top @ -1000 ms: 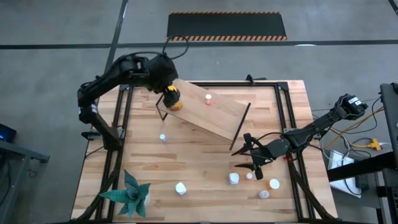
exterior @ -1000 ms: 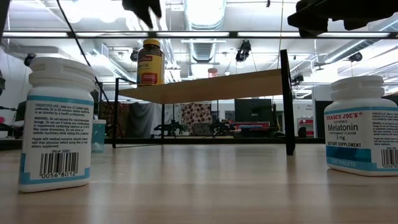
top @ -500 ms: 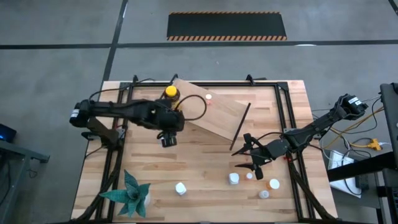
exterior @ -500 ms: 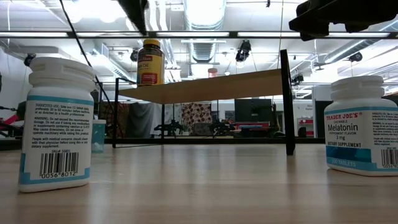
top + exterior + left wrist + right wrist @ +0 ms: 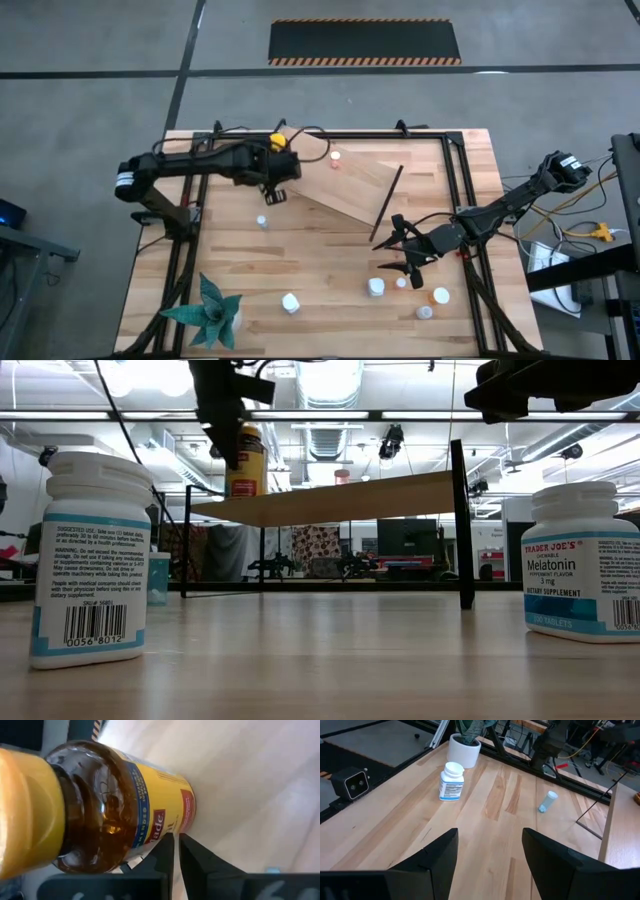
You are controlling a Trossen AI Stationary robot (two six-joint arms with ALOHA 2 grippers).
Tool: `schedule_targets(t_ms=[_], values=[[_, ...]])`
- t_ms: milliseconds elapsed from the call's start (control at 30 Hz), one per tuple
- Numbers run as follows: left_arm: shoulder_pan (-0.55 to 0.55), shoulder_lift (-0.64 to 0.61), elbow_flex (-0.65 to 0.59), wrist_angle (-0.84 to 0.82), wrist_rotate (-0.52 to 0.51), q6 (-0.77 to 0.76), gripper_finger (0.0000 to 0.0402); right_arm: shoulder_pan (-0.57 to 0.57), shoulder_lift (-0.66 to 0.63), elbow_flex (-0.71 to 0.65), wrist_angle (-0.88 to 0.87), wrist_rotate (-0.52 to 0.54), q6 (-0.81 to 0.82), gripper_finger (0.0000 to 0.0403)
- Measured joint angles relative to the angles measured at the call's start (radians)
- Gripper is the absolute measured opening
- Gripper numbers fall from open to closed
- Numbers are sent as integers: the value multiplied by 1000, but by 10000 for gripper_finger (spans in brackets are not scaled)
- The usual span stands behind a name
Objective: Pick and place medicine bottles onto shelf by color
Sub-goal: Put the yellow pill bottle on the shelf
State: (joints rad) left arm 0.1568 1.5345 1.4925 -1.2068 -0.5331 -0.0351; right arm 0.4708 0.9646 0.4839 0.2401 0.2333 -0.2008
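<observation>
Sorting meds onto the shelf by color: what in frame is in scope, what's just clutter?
In scope:
- shelf
- amber bottle with yellow cap, standing on the shelf
- white-capped pink bottle on the shelf
- teal-capped bottle on the tabletop
- white bottles
- white-capped orange bottle
- left gripper, right gripper

Clutter:
- green paper plant
- striped floor mat

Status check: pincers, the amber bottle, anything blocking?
Left pincer shut, empty, beside the amber bottle. Bottle upright on shelf. Right pincer open, hovering above white bottles on the table. Nothing blocking.
</observation>
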Motion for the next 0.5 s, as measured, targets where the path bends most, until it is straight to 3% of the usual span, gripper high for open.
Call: schedule_targets(t_ms=[500], values=[[141,1,-27,169,0,130,11,0,0,0,-3,3,1,212]])
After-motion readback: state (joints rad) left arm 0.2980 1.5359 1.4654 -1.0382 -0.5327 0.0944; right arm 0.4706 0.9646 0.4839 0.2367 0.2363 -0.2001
